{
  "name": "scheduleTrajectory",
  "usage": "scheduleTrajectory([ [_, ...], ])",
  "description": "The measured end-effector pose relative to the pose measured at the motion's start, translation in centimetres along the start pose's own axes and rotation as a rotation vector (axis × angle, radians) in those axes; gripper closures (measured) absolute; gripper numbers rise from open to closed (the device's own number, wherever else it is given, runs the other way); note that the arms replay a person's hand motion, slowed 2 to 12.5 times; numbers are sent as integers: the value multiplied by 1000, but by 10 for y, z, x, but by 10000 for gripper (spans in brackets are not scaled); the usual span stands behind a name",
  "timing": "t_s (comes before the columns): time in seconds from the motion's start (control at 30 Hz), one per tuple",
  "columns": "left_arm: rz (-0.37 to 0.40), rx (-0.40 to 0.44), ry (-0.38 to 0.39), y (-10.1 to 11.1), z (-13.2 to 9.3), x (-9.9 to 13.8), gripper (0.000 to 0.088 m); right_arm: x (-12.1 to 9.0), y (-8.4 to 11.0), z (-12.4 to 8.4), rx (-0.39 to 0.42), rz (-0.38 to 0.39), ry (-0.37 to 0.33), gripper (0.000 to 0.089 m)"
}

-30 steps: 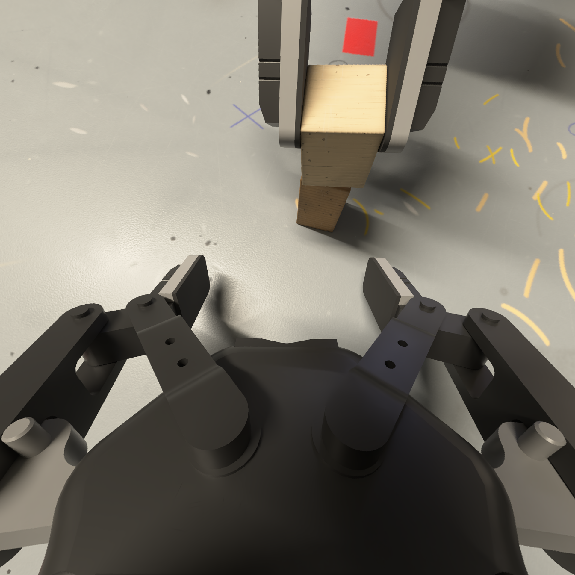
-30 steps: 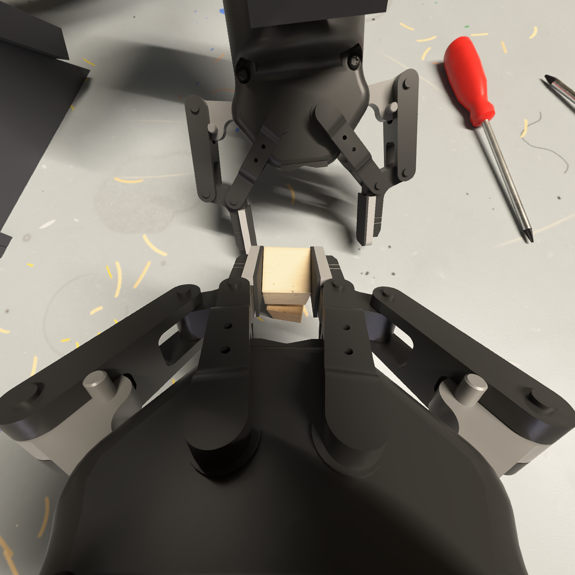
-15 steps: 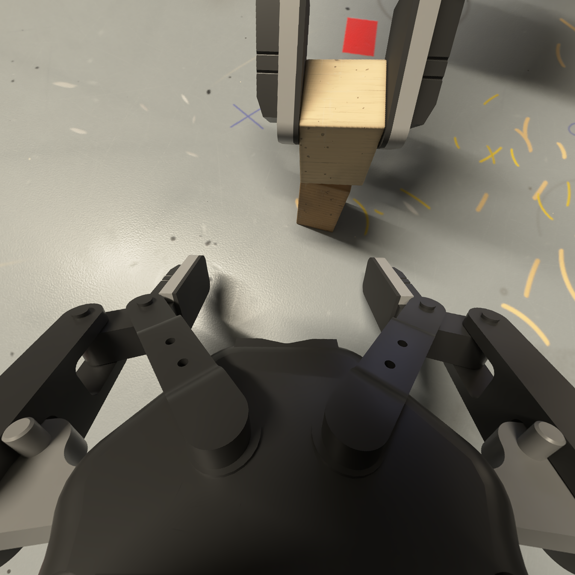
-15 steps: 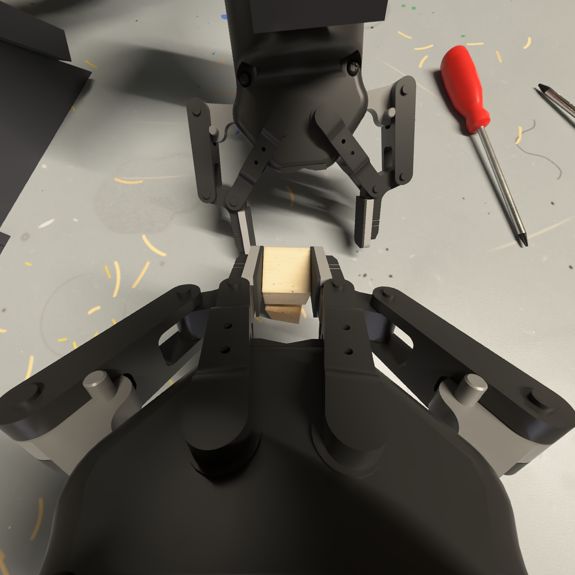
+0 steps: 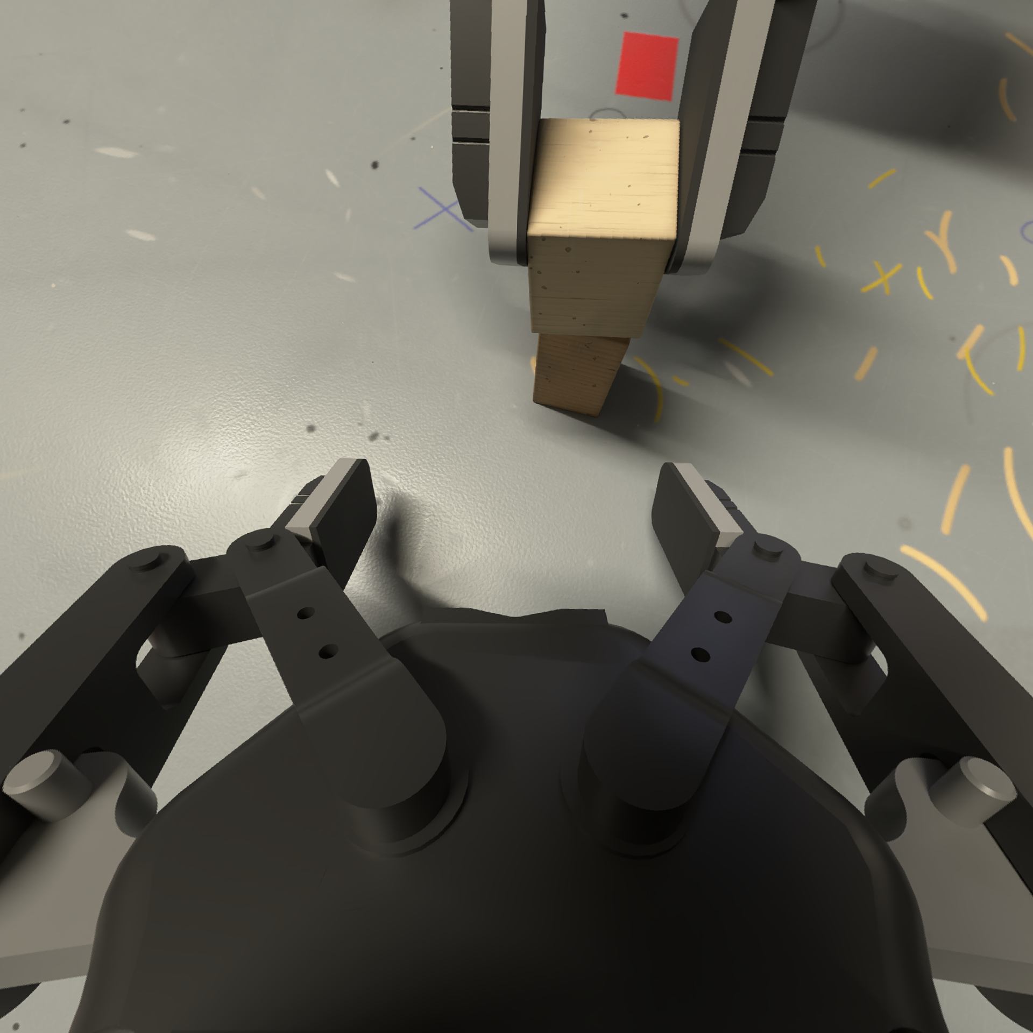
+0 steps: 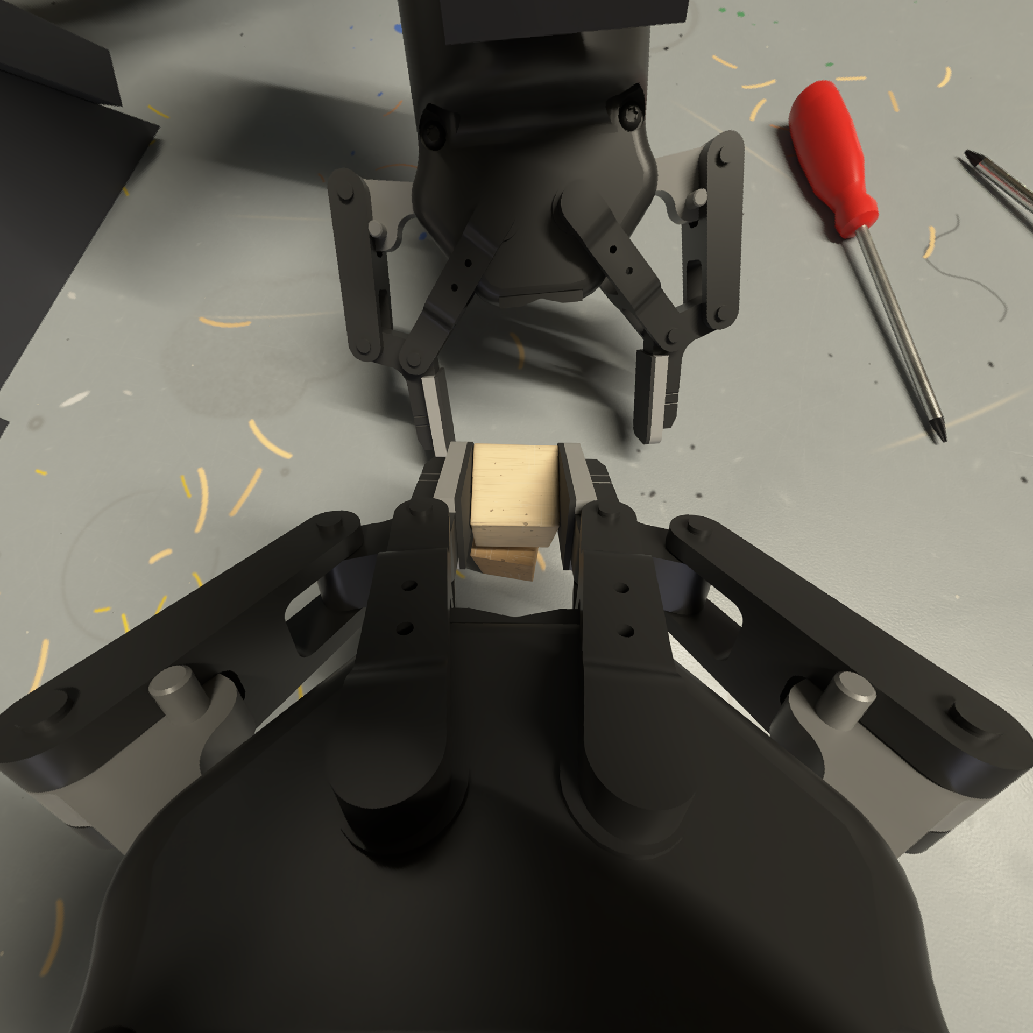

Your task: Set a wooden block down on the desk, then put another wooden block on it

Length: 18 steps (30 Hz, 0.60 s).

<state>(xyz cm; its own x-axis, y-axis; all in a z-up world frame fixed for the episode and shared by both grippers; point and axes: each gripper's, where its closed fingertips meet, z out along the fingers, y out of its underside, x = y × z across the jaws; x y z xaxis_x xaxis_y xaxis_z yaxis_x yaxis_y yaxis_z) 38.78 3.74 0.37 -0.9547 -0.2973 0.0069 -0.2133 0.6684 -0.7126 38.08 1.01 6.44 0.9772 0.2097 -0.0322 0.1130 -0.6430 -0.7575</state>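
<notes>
A darker wooden block (image 5: 576,374) stands on the grey desk (image 5: 223,335). A lighter wooden block (image 5: 601,223) is directly above it, touching or nearly touching its top, held between the fingers of my right gripper (image 5: 598,246). In the right wrist view my right gripper (image 6: 514,492) is shut on the lighter block (image 6: 514,492), and the lower block (image 6: 506,562) peeks out beneath. My left gripper (image 5: 511,503) is open and empty, low over the desk just short of the stack. It also shows in the right wrist view (image 6: 545,408), beyond the blocks.
A red-handled screwdriver (image 6: 861,235) lies at the right and a thin pencil-like tool (image 6: 1000,179) at the far right edge. Dark flat panels (image 6: 56,195) sit at the left. A red square (image 5: 647,66) and yellow and blue scribbles mark the desk.
My right gripper has come slightly lower with the lighter block, closing the gap to the lower block. My left gripper has not moved.
</notes>
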Motion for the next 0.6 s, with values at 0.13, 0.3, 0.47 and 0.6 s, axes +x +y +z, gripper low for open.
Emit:
scheduleTrajectory([
  [0.13,0,0,0,0,0,0,34,0,0,0,1,0,-2,634],
  [0.3,0,0,0,0,0,0,34,-1,0,0,0,1,-4,634],
  [0.47,0,0,0,0,0,0,34,-1,0,1,-1,1,-5,634],
  [0.6,0,0,0,0,0,0,34,-1,0,1,-2,0,-4,634],
])
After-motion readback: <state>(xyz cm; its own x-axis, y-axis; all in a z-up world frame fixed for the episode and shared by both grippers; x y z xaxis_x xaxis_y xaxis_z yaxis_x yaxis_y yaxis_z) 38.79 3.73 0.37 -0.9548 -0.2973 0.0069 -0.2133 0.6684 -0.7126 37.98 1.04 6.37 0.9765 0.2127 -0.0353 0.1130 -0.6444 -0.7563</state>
